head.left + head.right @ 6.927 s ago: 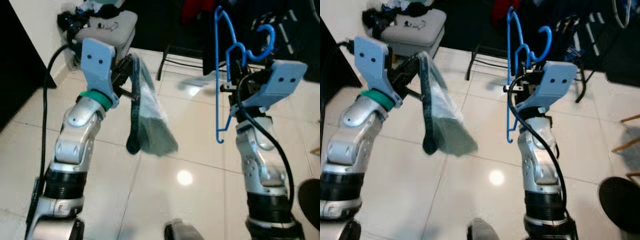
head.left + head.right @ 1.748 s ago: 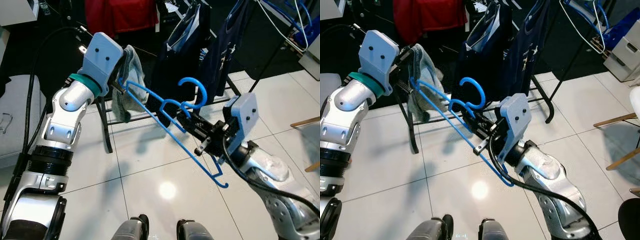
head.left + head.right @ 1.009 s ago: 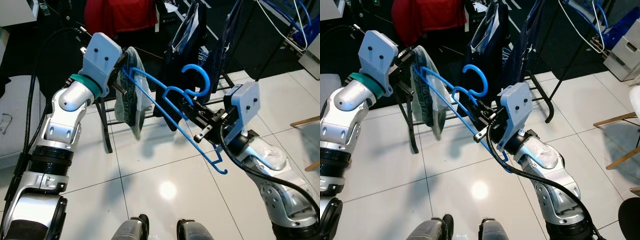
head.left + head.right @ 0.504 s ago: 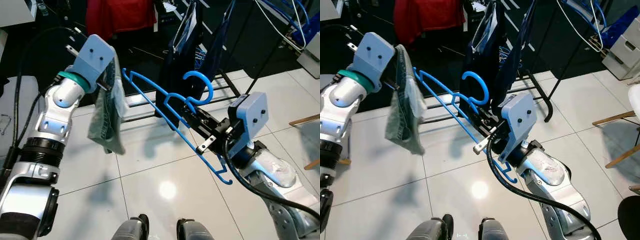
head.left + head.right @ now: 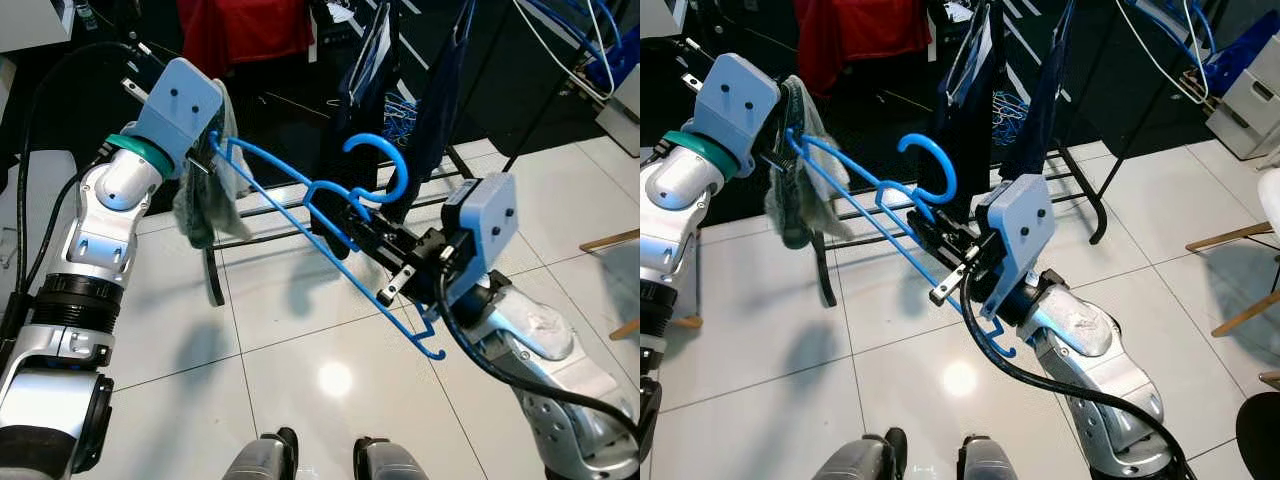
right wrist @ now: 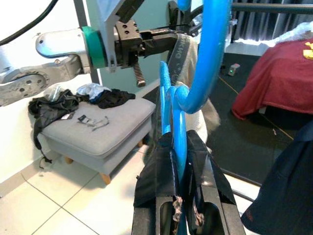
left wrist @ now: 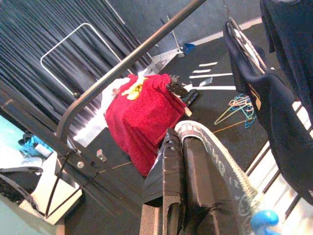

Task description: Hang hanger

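The blue plastic hanger (image 5: 330,235) is the landmark here, lying tilted across the middle of the scene, its hook curling upward in front of the dark garments (image 5: 440,95) on the black clothes rack (image 5: 215,275).

The right hand (image 5: 352,222) has its two black fingers (image 6: 161,171) pressed together on the hanger just below the hook, at the twisted neck, so the hook rises straight above the fingers in the right wrist view. From that grip the hanger's long lower bar runs down past the right arm's grey camera housing (image 5: 482,235) and ends in a small upturned hook over the white tiled floor (image 5: 300,350).

At the hanger's opposite, upper end, the left hand (image 5: 213,150) is pinching a grey-green cloth (image 5: 200,205), which drapes over its fingers (image 7: 195,176) and hangs down just beside the hanger's shoulder tip. The tip seems to touch or enter the cloth, though the overlap makes that hard to judge.

Beyond the hanger's hook, further back, a red garment (image 5: 245,30) hangs over something dark. In the right wrist view, past the hanger's far end, a grey padded stool (image 6: 98,129) carries a heap of dark clothes (image 6: 58,105). The robot's feet (image 5: 320,460) stand on the floor below the hanger's middle.
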You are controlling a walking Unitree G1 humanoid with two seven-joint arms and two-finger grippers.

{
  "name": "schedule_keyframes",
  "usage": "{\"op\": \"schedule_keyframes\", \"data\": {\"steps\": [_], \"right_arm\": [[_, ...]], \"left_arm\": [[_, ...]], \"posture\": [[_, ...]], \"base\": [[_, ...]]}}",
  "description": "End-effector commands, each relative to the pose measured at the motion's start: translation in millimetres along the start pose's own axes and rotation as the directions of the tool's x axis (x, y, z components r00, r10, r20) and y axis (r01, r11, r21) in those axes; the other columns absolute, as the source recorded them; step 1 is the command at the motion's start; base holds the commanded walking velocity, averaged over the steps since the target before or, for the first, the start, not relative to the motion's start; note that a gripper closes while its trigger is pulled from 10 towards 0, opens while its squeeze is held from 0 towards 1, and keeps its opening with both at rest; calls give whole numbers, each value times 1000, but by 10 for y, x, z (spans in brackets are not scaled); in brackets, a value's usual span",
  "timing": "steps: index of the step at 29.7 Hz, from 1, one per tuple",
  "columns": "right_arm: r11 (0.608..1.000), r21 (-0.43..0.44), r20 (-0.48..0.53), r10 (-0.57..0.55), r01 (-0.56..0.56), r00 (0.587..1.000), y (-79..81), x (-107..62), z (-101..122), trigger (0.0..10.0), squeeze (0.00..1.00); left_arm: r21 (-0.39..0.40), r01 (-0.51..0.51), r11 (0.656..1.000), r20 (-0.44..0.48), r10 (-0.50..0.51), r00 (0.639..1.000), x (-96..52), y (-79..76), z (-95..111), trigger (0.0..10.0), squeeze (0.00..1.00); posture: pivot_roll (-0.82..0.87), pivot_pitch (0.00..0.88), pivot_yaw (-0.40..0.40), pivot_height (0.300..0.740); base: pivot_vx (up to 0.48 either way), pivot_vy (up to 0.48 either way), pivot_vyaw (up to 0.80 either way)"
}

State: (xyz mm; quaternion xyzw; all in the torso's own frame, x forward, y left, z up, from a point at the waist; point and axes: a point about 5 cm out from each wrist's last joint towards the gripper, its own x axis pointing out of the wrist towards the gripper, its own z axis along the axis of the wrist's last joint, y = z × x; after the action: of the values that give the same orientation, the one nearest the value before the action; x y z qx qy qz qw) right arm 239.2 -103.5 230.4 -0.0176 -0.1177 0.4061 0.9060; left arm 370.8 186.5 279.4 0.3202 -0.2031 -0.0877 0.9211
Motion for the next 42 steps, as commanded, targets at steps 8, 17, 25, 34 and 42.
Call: {"op": "schedule_keyframes", "data": {"steps": [8,17,25,34,42], "right_arm": [[999,32,-2,37,-36,999,40,39,-44,10000,0],[1000,31,9,5,-5,1000,-21,123,-97,10000,0],[998,-14,46,-54,55,997,-134,275,-67,10000,0],[994,-64,40,-89,92,995,-135,142,24,10000,0],[990,-74,29,-122,123,992,-135,34,31,10000,0]], "left_arm": [[-9,35,999,38,-35,999,-2,-103,49,10000,0],[-17,39,999,43,-39,998,5,-109,60,10000,0],[-19,39,999,35,-38,999,-14,-88,42,10000,0],[-22,34,999,18,-34,999,-10,-84,-1,10000,0],[-22,32,999,13,-32,999,18,-83,-11,10000,0]], "posture": [[-105,112,90,740],[-99,110,97,740],[-92,109,91,740],[-115,116,95,740],[-120,117,98,740]], "base": [[0,0,0],[0,0,0],[0,0,0],[0,0,0],[0,0,0]]}}
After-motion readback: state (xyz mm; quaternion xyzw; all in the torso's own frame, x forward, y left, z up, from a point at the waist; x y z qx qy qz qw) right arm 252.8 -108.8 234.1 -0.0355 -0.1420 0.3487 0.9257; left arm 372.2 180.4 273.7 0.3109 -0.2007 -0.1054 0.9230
